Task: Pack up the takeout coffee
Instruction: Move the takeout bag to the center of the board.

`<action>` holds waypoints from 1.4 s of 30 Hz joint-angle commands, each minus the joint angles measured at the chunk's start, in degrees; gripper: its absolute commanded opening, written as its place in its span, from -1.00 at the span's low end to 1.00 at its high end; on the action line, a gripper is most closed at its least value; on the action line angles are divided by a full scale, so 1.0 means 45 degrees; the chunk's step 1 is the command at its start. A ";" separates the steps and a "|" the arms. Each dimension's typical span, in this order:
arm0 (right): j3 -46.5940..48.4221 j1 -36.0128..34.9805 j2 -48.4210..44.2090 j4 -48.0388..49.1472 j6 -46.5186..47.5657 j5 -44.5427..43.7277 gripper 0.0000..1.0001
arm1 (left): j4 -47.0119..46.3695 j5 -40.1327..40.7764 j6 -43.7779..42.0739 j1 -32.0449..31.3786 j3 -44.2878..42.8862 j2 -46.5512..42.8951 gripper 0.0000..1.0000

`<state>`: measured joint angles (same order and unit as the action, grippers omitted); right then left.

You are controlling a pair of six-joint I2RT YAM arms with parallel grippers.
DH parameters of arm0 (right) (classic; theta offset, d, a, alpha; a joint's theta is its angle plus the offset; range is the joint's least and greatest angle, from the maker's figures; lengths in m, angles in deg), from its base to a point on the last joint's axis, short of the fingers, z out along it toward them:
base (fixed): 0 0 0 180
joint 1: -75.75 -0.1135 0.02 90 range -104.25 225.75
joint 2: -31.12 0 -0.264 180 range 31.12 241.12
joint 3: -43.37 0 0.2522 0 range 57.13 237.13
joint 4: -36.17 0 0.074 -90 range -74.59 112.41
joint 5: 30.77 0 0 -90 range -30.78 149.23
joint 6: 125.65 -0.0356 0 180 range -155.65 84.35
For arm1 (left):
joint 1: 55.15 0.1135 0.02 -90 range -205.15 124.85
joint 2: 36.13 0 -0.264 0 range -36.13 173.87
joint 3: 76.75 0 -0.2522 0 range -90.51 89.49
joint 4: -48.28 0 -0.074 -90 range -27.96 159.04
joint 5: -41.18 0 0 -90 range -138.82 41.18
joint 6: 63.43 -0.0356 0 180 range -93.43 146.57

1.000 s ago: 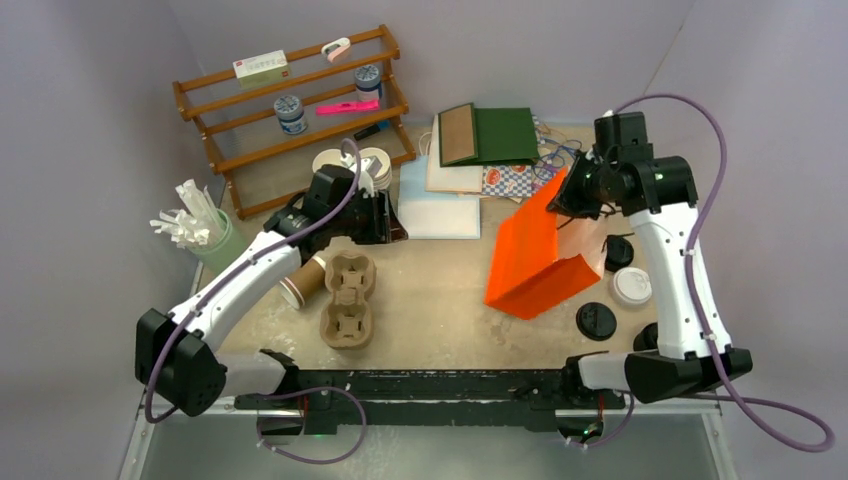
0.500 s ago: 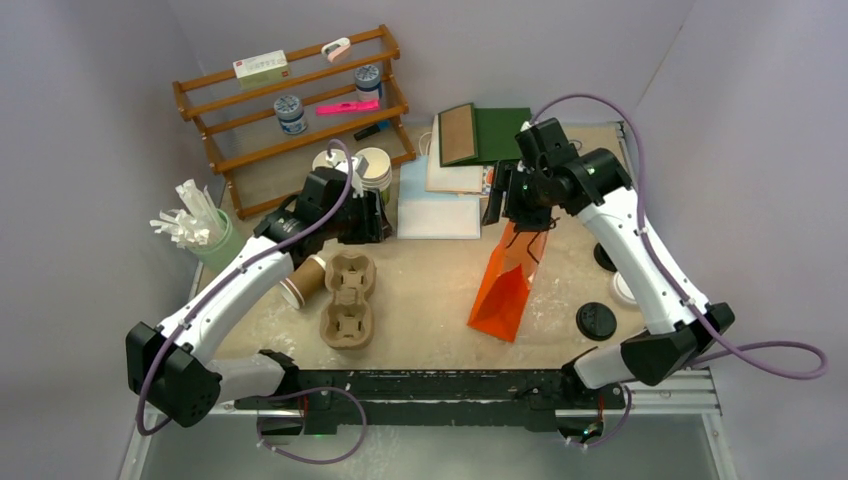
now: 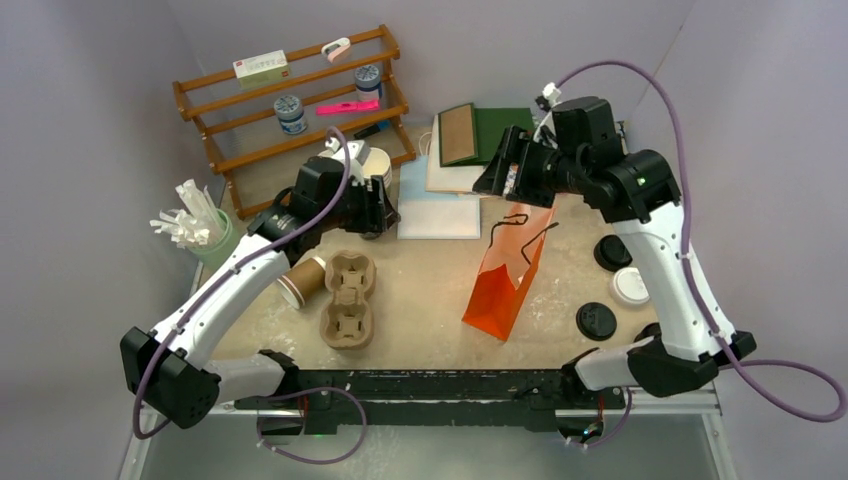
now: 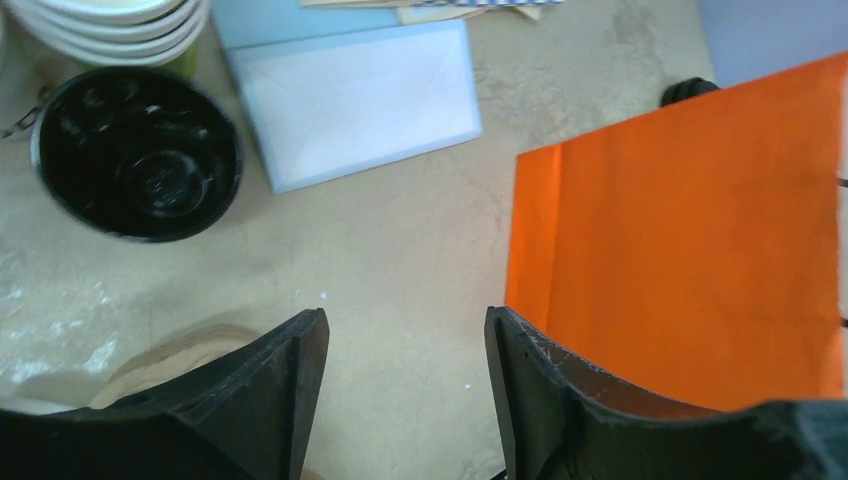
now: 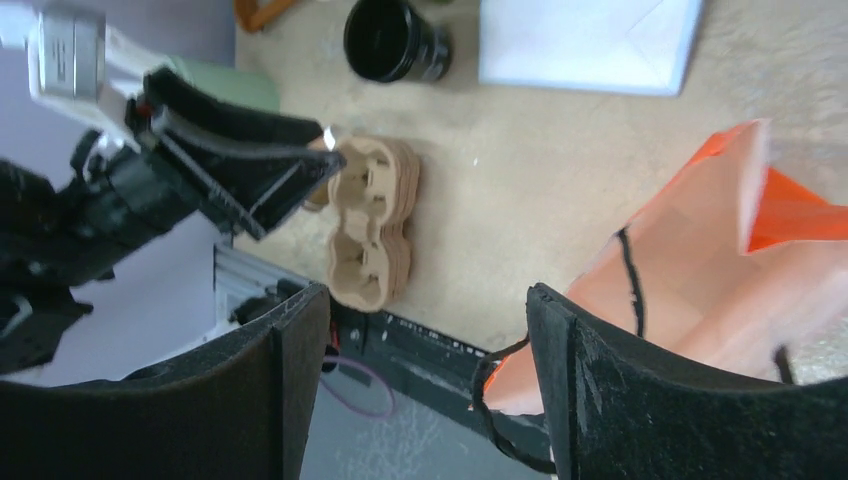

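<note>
Left gripper (image 4: 405, 330) gapes empty near the black cup (image 4: 135, 150). Right gripper (image 5: 428, 300) gapes above the upright bag (image 3: 505, 285), apparently clear of it. A kraft cup (image 3: 303, 280) lies beside the carrier (image 3: 348, 298).

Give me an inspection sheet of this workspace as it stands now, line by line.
Surface: table beige, smeared pale.
Job's things: kraft cup on its side beside cup carrier; white lid at right; orange bag standing.
Clutter: black cup, white cup stack, envelopes, black lids.
Grippers: left gripper and right gripper, jaws apart, empty.
Cables: purple cable looping off each arm.
Surroundings: wooden rack, straw holder, plain walls.
</note>
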<state>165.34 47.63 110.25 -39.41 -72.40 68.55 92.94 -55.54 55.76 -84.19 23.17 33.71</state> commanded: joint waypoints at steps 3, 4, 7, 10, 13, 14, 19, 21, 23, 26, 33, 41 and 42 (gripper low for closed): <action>0.0981 0.0007 -0.0526 -0.1377 -0.1347 -0.4661 0.50 | -0.2819 -0.1423 -0.1211 -0.1529 -0.0419 -0.0702 0.26; 0.0704 0.0031 -0.0709 -0.1554 -0.1648 -0.5315 0.47 | -0.3091 -0.1386 -0.1372 -0.1938 -0.0476 -0.0697 0.27; -0.0162 0.1183 -0.1108 -0.2133 -0.1751 -0.5179 0.16 | -0.3898 -0.1627 -0.1573 -0.2894 -0.0590 -0.0641 0.29; -0.1375 0.2701 -0.1392 -0.2252 -0.1269 -0.3474 0.18 | -0.4594 -0.1922 -0.1613 -0.3447 -0.0663 -0.0465 0.33; -0.2530 0.3082 -0.1827 -0.2045 -0.1260 -0.3193 0.20 | -0.4688 -0.2079 -0.1740 -0.4001 -0.1050 -0.0020 0.35; -0.2813 0.3121 -0.2000 -0.1985 -0.1386 -0.3318 0.20 | -0.4607 -0.2048 -0.1841 -0.4234 -0.1236 0.0118 0.36; -0.3890 0.3389 -0.2503 -0.1490 -0.1533 -0.3177 0.12 | -0.4433 -0.1669 -0.2243 -0.5010 -0.1642 0.0589 0.39; -0.4385 0.3415 -0.2494 -0.1153 -0.1601 -0.2455 0.11 | -0.4425 -0.1801 -0.2248 -0.5134 -0.1694 0.0785 0.39; -0.4775 0.3416 -0.2499 -0.0787 -0.1745 -0.2102 0.05 | -0.4285 -0.1915 -0.2258 -0.5259 -0.1829 0.1003 0.38; -0.5027 0.3417 -0.2471 -0.0414 -0.1889 -0.2091 -0.11 | -0.3789 -0.1895 -0.2390 -0.5433 -0.2030 0.1227 0.37; -0.5098 0.3412 -0.2136 0.0286 -0.1975 -0.1589 -0.62 | -0.2157 0.0532 -0.2629 -0.5461 -0.1985 0.0193 0.34; -0.4111 0.3416 -0.1406 0.0708 -0.2385 -0.1585 -1.00 | 0.0472 0.5725 -0.2472 -0.5442 -0.2249 -0.1523 0.31; -0.3885 0.3417 -0.1273 0.0674 -0.2444 -0.1902 -1.00 | 0.0729 0.6258 -0.2289 -0.5415 -0.2226 -0.1654 0.31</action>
<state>143.28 62.75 103.19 -38.27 -81.69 61.42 90.62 -41.22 44.92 -108.65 15.54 29.91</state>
